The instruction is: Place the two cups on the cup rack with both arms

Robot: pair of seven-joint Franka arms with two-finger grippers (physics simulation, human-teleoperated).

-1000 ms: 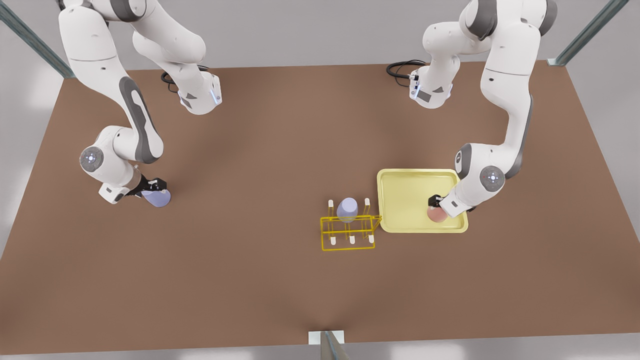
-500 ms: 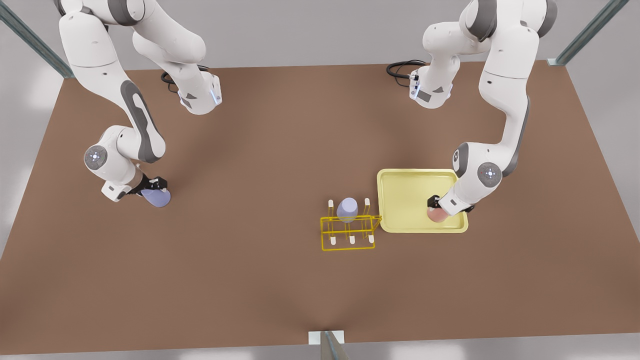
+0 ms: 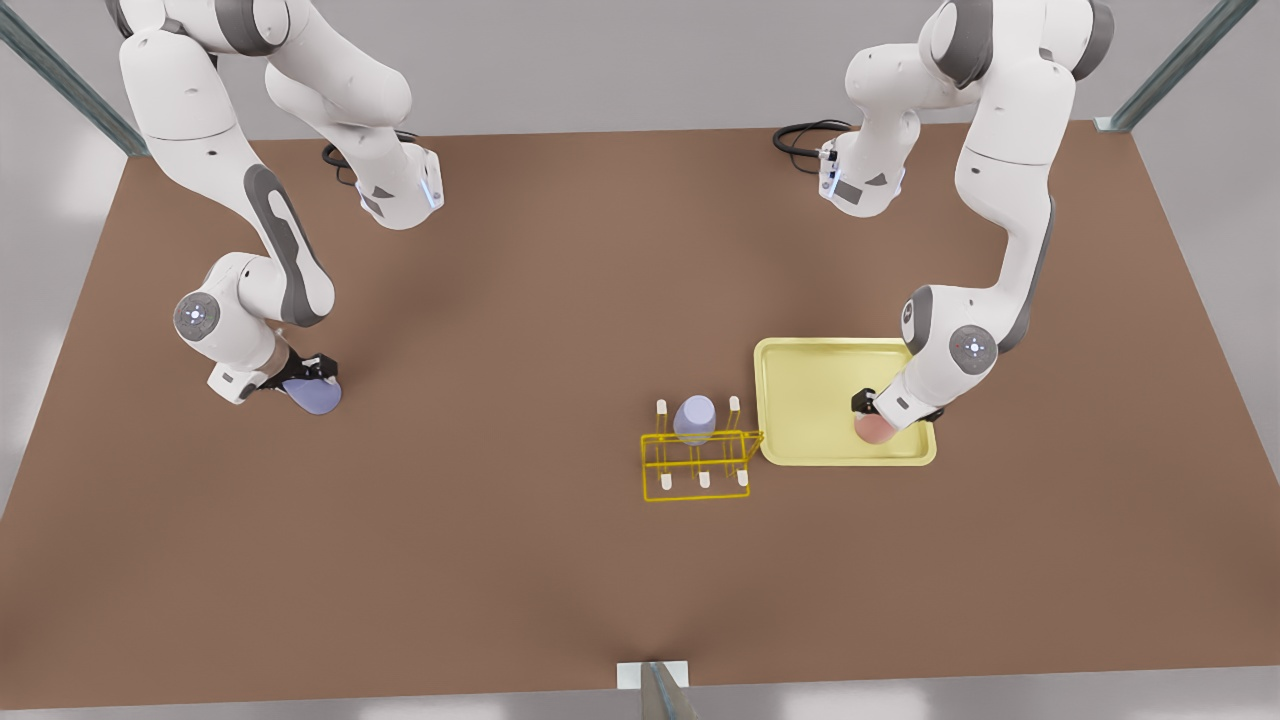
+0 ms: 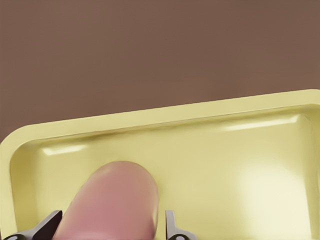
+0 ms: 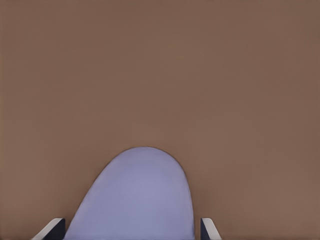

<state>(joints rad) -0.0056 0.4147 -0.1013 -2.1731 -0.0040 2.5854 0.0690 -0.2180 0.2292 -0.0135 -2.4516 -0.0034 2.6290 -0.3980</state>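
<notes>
Two smooth tapered cups are getting gripped: our left gripper [image 3: 872, 412] is clamping the salmon-pink cup [image 3: 873, 428] over the glossy pale-yellow tray [image 3: 810, 400]. Our right gripper [image 3: 300, 378] is pinching a lavender cup [image 3: 312, 396] above the matte brown table [image 3: 520, 300]. Another lavender cup [image 3: 694, 419] is sitting on the yellow wire cup rack [image 3: 697, 458].

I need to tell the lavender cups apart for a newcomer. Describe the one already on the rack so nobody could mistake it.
Start at the flat pale-yellow tray on the brown table. Touching its near corner, toward the front view's left, is the bright-yellow wire rack. The lavender cup sits upturned among the rack's back row of white-tipped pegs, with no end effector near it, unlike its twin, which is far off at the front view's left.
</notes>
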